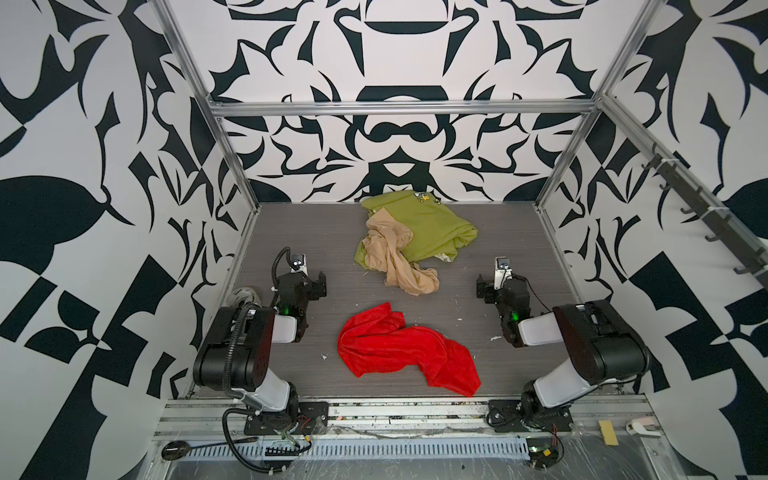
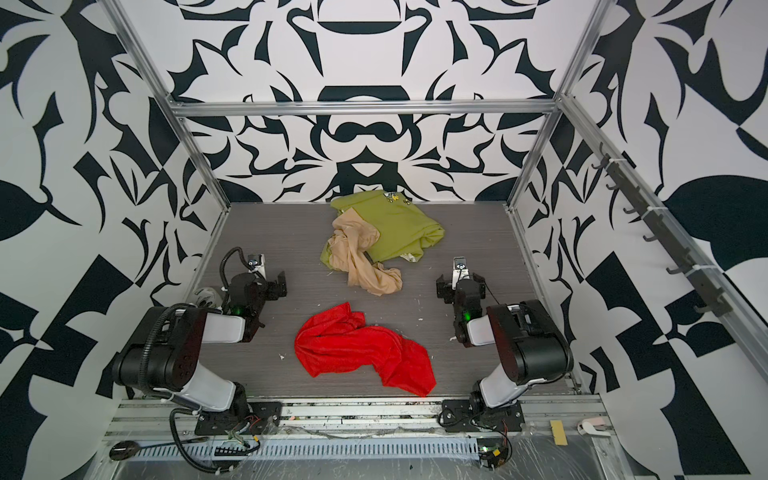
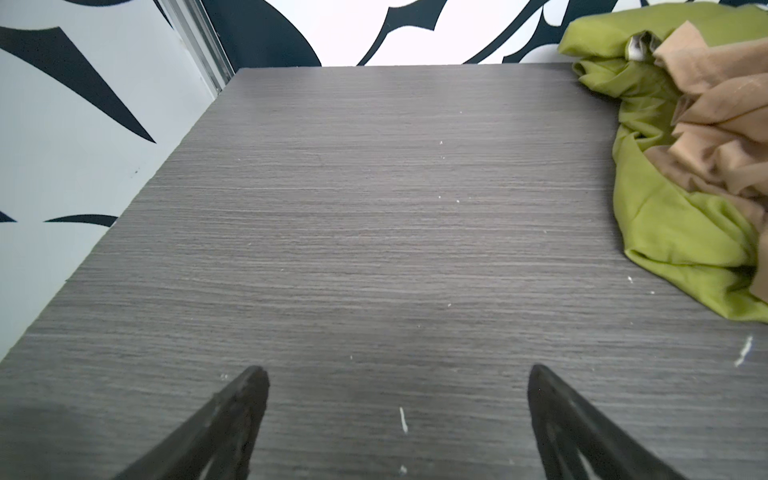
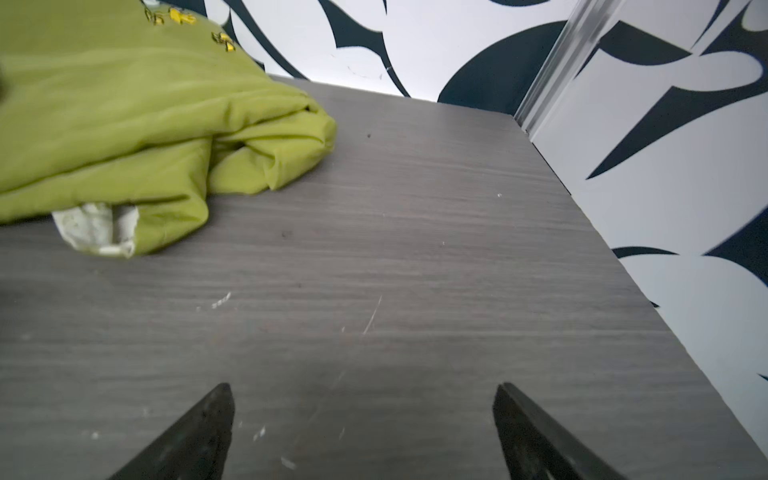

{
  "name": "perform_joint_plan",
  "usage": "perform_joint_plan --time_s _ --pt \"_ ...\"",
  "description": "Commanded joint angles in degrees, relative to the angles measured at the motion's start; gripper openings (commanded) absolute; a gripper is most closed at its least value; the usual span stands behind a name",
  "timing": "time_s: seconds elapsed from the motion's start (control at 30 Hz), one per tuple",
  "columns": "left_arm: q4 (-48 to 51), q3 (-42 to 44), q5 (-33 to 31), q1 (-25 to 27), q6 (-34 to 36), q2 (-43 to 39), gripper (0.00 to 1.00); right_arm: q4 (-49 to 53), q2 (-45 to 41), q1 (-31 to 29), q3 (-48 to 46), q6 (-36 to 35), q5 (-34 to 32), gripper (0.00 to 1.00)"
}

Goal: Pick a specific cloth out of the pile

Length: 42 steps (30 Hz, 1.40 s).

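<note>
Red cloth (image 1: 405, 351): lies alone on table (image 1: 291, 232), six o'clock from the pile (image 1: 411, 237).
Left gripper (image 3: 397, 374): jaws apart.
Right gripper (image 4: 363, 388): jaws apart.

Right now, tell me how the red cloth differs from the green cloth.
Colour: the red cloth is bright red, the green cloth olive-green. Place: the red cloth lies alone at the near side of the table; the green cloth sits by the back wall. Cover: nothing lies on the red cloth, while a tan cloth is draped over the green cloth. Both are crumpled, similar in size, and rest on the table.
</note>
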State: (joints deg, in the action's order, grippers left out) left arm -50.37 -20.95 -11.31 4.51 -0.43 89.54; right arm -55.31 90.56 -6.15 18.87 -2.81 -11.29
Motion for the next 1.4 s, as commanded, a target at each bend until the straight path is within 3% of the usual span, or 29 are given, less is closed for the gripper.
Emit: perform_joint_plan --time_s 0.0,1.37 --pt "-3.7 0.0 -0.5 0.0 -0.5 0.4 0.99 3.4 -1.6 1.0 1.6 2.2 2.9 1.0" --pt "-3.4 -0.1 -0.7 0.0 -0.6 0.5 0.99 3.6 -1.2 1.5 2.1 2.8 4.3 1.0"
